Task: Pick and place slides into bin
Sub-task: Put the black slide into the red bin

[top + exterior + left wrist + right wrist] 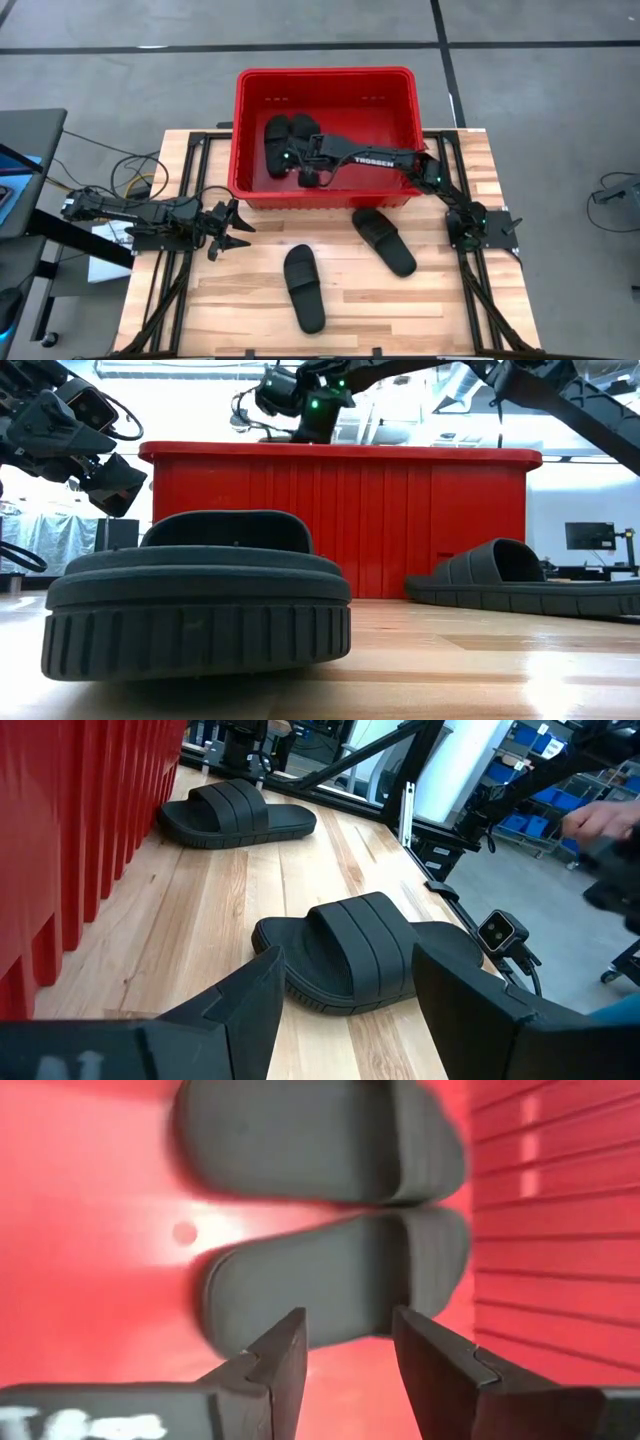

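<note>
Two matte black rubbery slide sandals (pixel 285 141) lie side by side in the large red slotted plastic bin (pixel 325 82), where the right gripper (pixel 308 172), its arm lettered "TROSSEN", hangs above them, fingers (pixel 280 1360) apart and empty. Two more black slides (pixel 304 288) rest on the pale wooden tabletop (pixel 420 310) outside the bin. The left gripper (pixel 238 227) waits at the tabletop's left edge, fingers spread.

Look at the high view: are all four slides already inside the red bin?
No: only two slides lie in the bin; two others rest on the wooden table.
</note>
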Robot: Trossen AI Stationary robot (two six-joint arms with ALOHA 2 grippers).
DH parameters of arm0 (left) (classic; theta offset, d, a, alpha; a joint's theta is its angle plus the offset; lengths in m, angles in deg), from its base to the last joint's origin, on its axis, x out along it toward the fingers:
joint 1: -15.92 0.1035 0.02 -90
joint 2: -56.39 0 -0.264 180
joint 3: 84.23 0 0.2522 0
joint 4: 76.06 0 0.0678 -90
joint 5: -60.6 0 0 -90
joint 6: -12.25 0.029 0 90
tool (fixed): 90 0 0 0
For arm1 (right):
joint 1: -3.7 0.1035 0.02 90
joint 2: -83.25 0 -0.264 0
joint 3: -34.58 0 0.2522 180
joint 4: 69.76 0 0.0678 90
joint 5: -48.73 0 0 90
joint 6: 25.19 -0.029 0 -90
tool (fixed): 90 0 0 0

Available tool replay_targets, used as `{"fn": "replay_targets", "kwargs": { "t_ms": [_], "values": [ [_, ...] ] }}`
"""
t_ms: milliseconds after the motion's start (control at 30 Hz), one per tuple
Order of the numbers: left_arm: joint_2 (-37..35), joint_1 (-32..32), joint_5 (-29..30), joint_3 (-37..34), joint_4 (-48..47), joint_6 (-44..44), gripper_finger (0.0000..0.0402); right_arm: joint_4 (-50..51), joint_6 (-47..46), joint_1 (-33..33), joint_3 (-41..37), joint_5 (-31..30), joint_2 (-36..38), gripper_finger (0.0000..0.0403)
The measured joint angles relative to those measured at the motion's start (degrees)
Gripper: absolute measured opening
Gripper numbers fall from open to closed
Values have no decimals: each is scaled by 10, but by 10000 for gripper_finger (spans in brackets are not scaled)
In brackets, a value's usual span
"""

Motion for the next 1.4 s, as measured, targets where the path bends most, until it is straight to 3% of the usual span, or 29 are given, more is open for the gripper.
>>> {"fn": "replay_targets", "kwargs": {
  "t_ms": [133,467,700,933,1100,1400],
  "values": [
    [0,0,0,0,0,0,210,7,0,-1,62,-4,0,138],
    [0,0,0,0,0,0,210,-15,36,-3,51,-64,114,134],
    [0,0,0,0,0,0,210,22,-22,7,51,-64,219,133],
    [0,0,0,0,0,0,210,193,-52,45,51,-15,306,133],
    [0,0,0,0,0,0,210,335,-156,81,50,-1,334,133],
    [0,0,0,0,0,0,211,344,-275,149,46,100,364,129]
  ]
}}
